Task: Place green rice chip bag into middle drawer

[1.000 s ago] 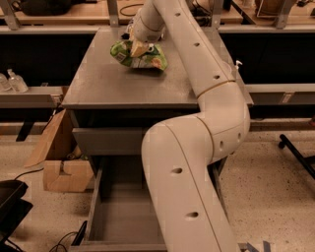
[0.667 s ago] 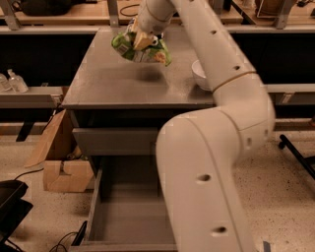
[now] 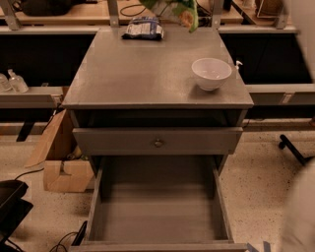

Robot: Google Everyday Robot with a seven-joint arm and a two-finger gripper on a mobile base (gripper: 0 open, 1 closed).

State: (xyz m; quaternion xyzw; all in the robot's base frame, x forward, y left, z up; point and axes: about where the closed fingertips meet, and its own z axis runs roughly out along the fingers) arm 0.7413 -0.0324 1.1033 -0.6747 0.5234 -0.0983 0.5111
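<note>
The green rice chip bag (image 3: 176, 10) hangs in the air at the top edge of the camera view, above the back of the grey cabinet top (image 3: 142, 74); only its lower part shows. The gripper is above the top edge of the view, out of sight. Parts of my white arm (image 3: 301, 216) blur along the right edge. The middle drawer (image 3: 157, 211) is pulled wide open at the bottom, its grey floor bare. It lies well below and in front of the bag.
A white bowl (image 3: 211, 73) sits at the cabinet top's right. A blue-and-white snack bag (image 3: 142, 28) lies at its back. The shallower drawer front with a brass knob (image 3: 158, 142) sits above the open drawer. A cardboard box (image 3: 64, 170) stands on the floor at left.
The bag has been lifted off the cabinet top and now hangs higher. The arm that covered the cabinet and bowl has moved aside to the right edge.
</note>
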